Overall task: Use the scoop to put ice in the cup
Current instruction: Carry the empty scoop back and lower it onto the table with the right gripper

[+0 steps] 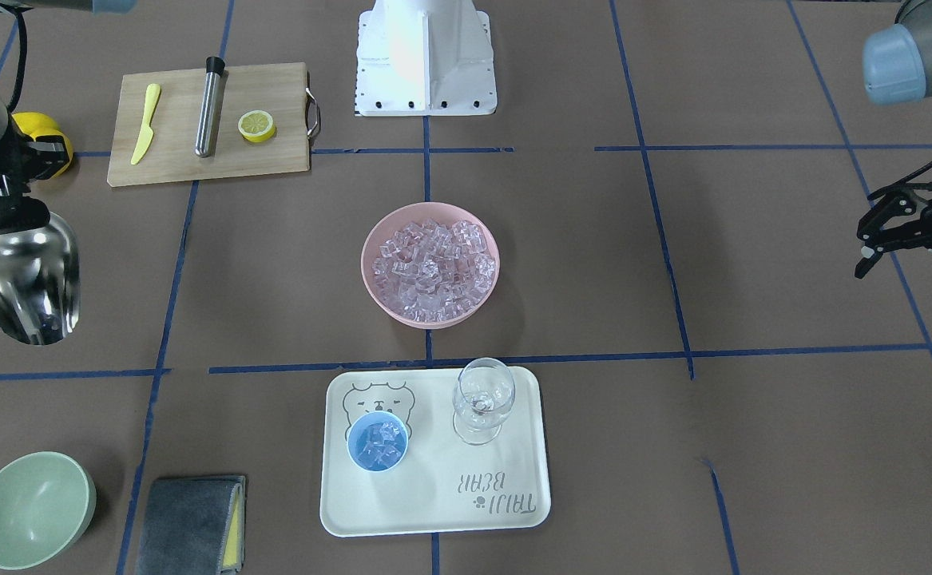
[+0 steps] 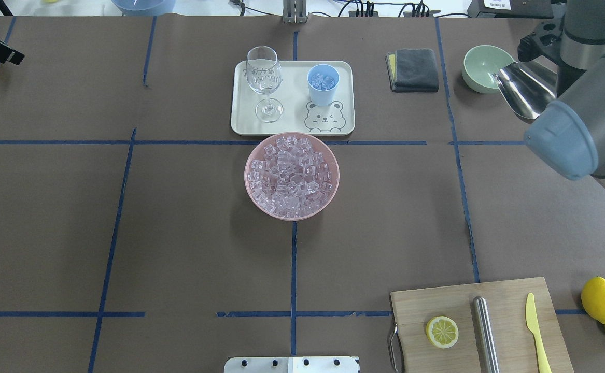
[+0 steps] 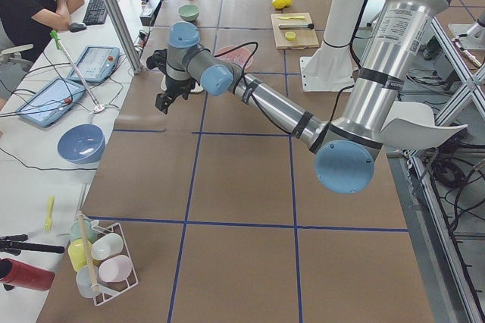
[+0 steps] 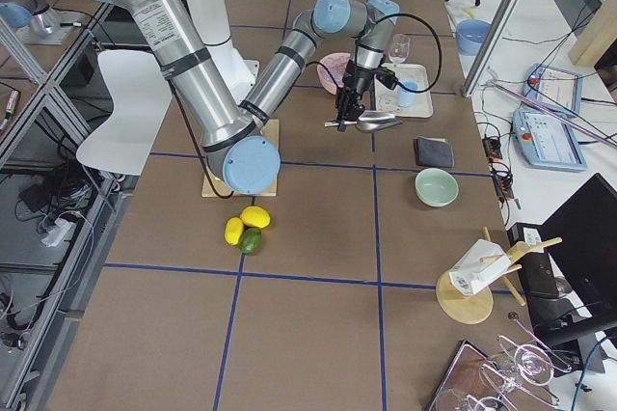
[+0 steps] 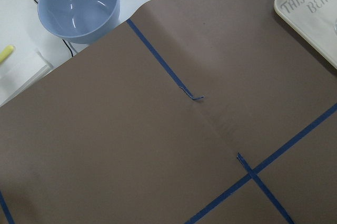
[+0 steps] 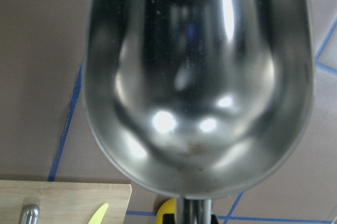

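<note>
Overhead exterior view, read from its left edge: the left gripper [image 1: 905,286] hangs far out to the side, well apart from everything on the table. The front-facing view shows its jaws spread wide with nothing between them. Well to the left of the scoop [image 2: 525,93] stands a cream tray [image 2: 294,106]. It carries a wine glass [image 2: 264,77] and, on the side nearer the scoop, the cup [image 2: 323,88], upright, with a few cubes of ice [image 2: 324,81] inside. Just on the robot's side of the tray sits a pink bowl [image 2: 328,204] heaped with more ice (most of it is here). Between tray and scoop lie a folded grey cloth [image 2: 415,70] and a pale green bowl [image 2: 481,67]. The scoop's lip overlaps that bowl's rim in this view, yet the front-facing view shows the two apart, with the scoop held off the table. The right gripper [image 1: 4,217] is clamped on the scoop's handle, and the right wrist view shows the trough as bare, shiny metal. Nearer the robot than the scoop lies a cutting board [image 2: 437,305] with a lemon half [image 2: 442,332], a steel cylinder [image 2: 485,334] and a yellow knife [image 2: 537,331]. Whole lemons [image 2: 601,299] lie just beside its right edge.
</note>
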Robot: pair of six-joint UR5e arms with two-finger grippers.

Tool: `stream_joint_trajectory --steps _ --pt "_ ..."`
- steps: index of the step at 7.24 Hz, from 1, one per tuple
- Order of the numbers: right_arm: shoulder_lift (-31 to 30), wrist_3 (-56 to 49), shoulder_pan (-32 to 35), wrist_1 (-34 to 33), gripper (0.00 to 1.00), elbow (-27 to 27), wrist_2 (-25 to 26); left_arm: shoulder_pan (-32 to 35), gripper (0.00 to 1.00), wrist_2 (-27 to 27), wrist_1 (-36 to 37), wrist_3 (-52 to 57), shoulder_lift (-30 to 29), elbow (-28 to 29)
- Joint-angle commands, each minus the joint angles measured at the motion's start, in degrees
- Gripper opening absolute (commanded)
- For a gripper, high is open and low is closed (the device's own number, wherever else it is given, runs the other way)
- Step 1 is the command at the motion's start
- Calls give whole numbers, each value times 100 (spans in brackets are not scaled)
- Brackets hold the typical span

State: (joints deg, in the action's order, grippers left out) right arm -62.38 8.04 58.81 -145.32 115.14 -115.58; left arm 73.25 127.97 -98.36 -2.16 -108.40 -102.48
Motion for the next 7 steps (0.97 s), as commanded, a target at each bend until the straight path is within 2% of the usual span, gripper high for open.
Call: stream_joint_trajectory --steps 1,2,4,5,6,7 --pt "-1217 477 8 1200 0 419 -473 14 100 -27 439 5 -58 0" --pt "-1841 870 8 1991 0 456 -831 32 100 -35 440 5 -6 0" --pt "-3151 2229 -53 4439 0 370 -993 41 100 -44 440 14 30 35" --pt "-3331 2924 -263 5356 0 151 -993 41 100 -44 440 31 47 70" --pt "-3342 3209 -500 5748 0 -95 -1002 41 100 -44 440 40 47 114" --pt "-3281 3221 -711 5795 0 -323 -1106 41 100 -53 440 49 47 167"
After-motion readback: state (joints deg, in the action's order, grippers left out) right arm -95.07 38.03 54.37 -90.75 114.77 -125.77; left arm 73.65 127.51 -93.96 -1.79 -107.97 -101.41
